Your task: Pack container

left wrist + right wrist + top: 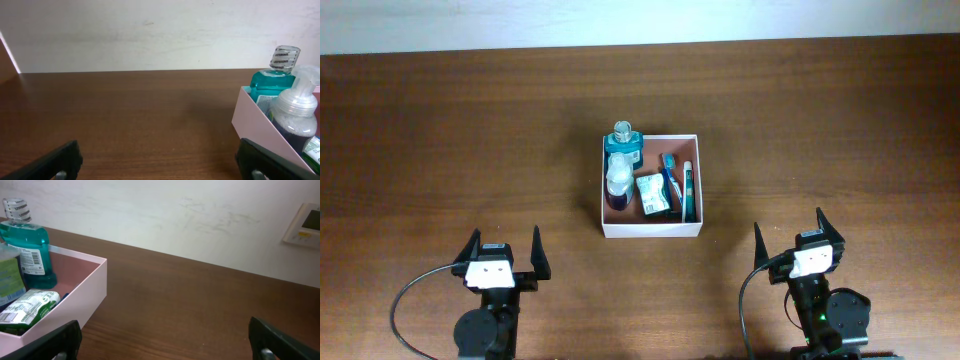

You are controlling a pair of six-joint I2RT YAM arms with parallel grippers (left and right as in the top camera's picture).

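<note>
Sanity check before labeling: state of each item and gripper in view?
container, open-topped, items inside
mouthwash bottle, upright in container, capped
pump bottle, upright in container
packet, lying in container
toothbrush, lying in container
teal tube, lying in container
left gripper, open, empty
right gripper, open, empty

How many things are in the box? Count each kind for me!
Bottles: 2, the teal mouthwash bottle and the pump bottle
Packets: 1, the green-and-white packet
Toothbrushes: 1, the blue toothbrush
Long teal sticks: 1, the teal stick
Total: 5, all inside the container
</note>
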